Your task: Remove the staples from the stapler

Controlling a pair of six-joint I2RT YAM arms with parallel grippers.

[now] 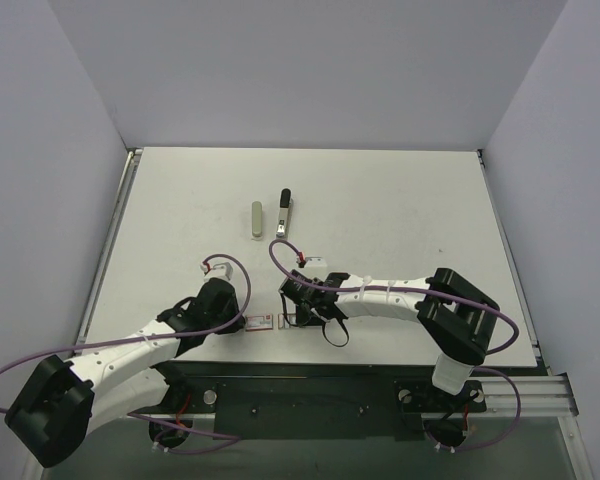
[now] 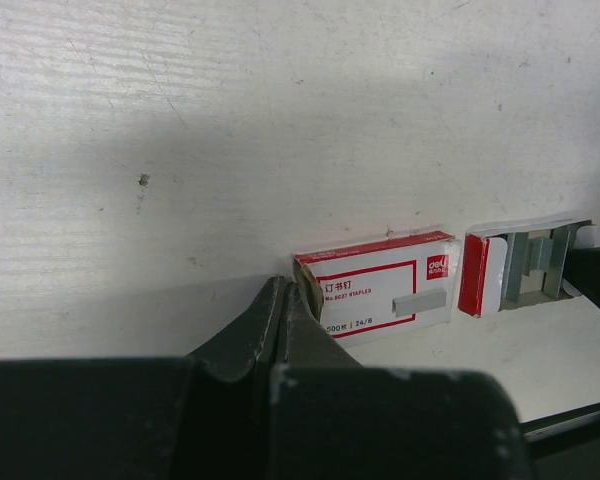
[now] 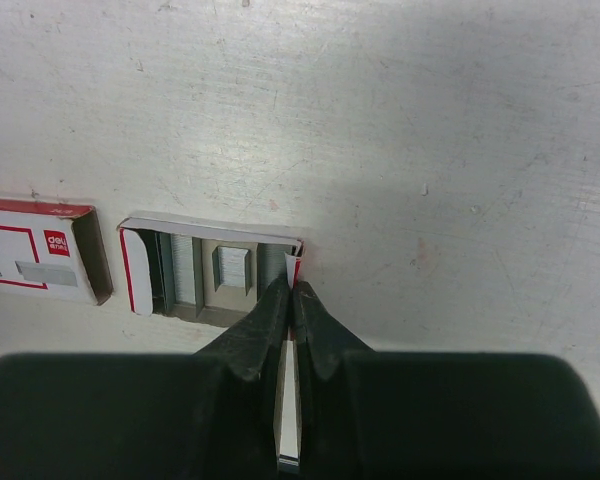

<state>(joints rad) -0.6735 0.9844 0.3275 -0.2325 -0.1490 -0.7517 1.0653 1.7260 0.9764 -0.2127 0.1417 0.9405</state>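
Observation:
The stapler (image 1: 285, 212), grey with a black end, lies at mid-table, far from both grippers. A red-and-white staple box is pulled apart near the front edge. Its sleeve (image 2: 380, 285) lies to the left of its open tray (image 3: 210, 272), which holds staple strips. My left gripper (image 2: 285, 290) is shut on the sleeve's left end flap. My right gripper (image 3: 293, 290) is shut on the tray's right end wall, with a white strip showing between the fingers. In the top view the left gripper (image 1: 245, 320) and right gripper (image 1: 298, 318) face each other across the box (image 1: 261, 322).
A plain beige-grey bar (image 1: 257, 220) lies just left of the stapler. Grey walls enclose the table (image 1: 400, 200) on three sides. The front edge runs right in front of the box.

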